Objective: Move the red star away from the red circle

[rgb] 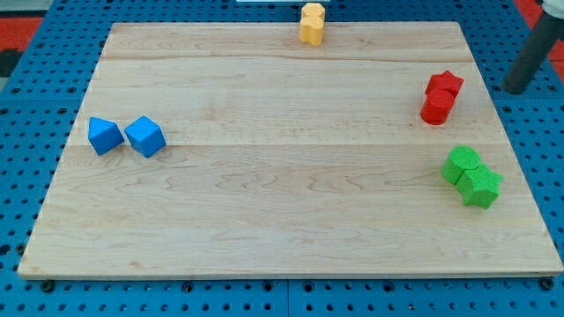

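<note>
The red star [446,84] lies near the board's right edge, touching the red circle [436,107], which sits just below and to its left. My tip [515,89] is the lower end of the dark rod at the view's right, just off the board's right edge. It is to the right of the red star with a gap between them.
Two green blocks [471,177] touch each other at the lower right. Two blue blocks [126,136] sit side by side at the left. Two yellow blocks [312,23] are stacked close at the top edge. The wooden board [282,211] lies on a blue pegboard.
</note>
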Robot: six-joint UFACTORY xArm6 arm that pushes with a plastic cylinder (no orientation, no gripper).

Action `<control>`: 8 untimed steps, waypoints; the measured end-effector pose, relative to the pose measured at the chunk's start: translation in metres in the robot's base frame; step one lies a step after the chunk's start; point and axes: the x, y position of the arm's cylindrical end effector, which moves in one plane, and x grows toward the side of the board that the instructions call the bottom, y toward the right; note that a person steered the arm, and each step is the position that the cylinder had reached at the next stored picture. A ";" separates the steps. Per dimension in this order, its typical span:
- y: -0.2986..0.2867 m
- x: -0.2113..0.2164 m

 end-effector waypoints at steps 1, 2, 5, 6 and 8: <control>-0.010 -0.001; -0.033 -0.001; -0.099 0.003; -0.102 -0.001; -0.102 -0.009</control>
